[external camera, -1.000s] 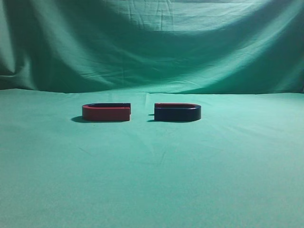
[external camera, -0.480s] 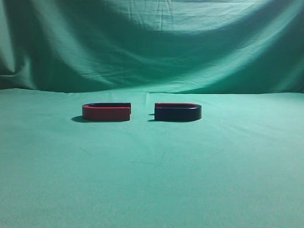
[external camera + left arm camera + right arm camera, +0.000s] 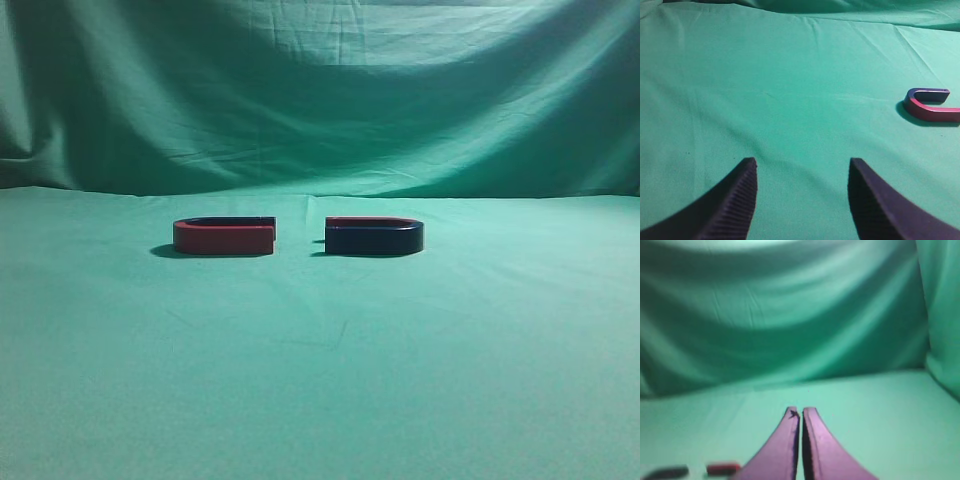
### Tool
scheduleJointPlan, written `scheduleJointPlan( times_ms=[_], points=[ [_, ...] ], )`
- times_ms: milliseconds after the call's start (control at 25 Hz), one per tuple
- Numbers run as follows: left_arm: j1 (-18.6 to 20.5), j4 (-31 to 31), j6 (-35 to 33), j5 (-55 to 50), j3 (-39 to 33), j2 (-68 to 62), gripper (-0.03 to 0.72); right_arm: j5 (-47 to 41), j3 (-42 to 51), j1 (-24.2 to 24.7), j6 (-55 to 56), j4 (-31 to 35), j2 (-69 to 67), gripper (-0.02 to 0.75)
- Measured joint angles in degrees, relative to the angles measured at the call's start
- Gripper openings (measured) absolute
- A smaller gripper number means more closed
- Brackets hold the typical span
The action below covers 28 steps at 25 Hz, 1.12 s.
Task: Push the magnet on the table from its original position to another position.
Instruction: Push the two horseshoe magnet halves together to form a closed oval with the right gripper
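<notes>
The magnet (image 3: pixel 373 237), near arm navy-black and far arm red on top, lies on the green table (image 3: pixel 320 360) right of centre, its open end pointing left. Neither gripper shows in the exterior view. My left gripper (image 3: pixel 802 165) is open and empty, low over bare cloth; the task magnet is out of its view. My right gripper (image 3: pixel 800 412) is shut and empty, held above the table and facing the backdrop. A blurred dark shape (image 3: pixel 667 472) and a red shape (image 3: pixel 722 469) sit at that view's bottom left; I cannot tell which magnet each belongs to.
A second U-shaped magnet (image 3: pixel 224 236) with a red near arm lies left of the task magnet, open ends facing each other across a gap. It also shows in the left wrist view (image 3: pixel 932 104), far right. The green backdrop (image 3: pixel 320 90) rises behind the table.
</notes>
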State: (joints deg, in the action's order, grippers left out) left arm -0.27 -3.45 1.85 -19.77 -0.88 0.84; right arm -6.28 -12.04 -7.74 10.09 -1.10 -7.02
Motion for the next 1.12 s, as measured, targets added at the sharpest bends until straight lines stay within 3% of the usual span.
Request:
scheduleJointPlan(
  times_ms=[560, 720, 1120],
  points=[
    [0.0, 0.0, 0.0, 0.0, 0.0, 0.0, 0.372, -42.94, -21.82, 0.0, -0.1, 0.89, -35.36, 0.0],
    [0.0, 0.0, 0.0, 0.0, 0.0, 0.0, 0.372, -46.88, -24.9, 0.0, -0.52, 1.1, -41.3, 0.0],
    [0.0, 0.0, 0.0, 0.0, 0.0, 0.0, 0.372, -47.13, -31.02, -1.12, -5.14, 3.46, -50.18, 0.0]
  ],
)
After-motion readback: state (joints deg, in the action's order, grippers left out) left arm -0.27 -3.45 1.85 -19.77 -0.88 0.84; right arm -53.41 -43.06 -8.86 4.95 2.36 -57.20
